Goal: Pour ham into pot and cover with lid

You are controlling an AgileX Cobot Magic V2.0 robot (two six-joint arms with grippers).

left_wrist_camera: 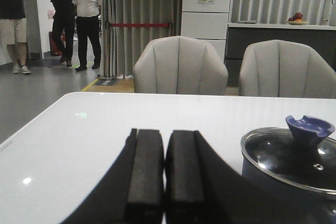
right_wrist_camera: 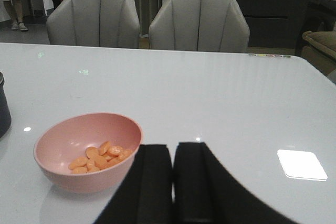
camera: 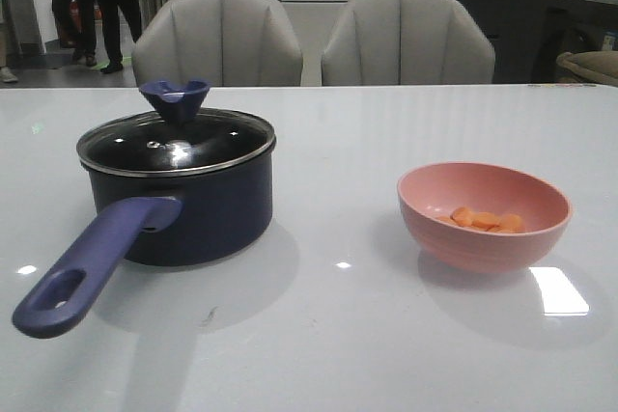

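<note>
While both claws sit clenched and empty, my left claw [left_wrist_camera: 165, 174] has the lidded pot [camera: 183, 205] beside it; pouring ham [right_wrist_camera: 98, 157] beside the left claw now would spill onto the lid [camera: 176, 142].

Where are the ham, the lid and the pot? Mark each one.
ham [camera: 486, 221]: front view, on the middle chunks in the pink bowl [camera: 454, 238].
lid [camera: 174, 98]: front view, on its blue knob.
pot [camera: 217, 205]: front view, on its dark side wall.

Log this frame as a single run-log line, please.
lid on pot | ham in pink bowl | left pincer shut, empty | right pincer shut, empty
</note>
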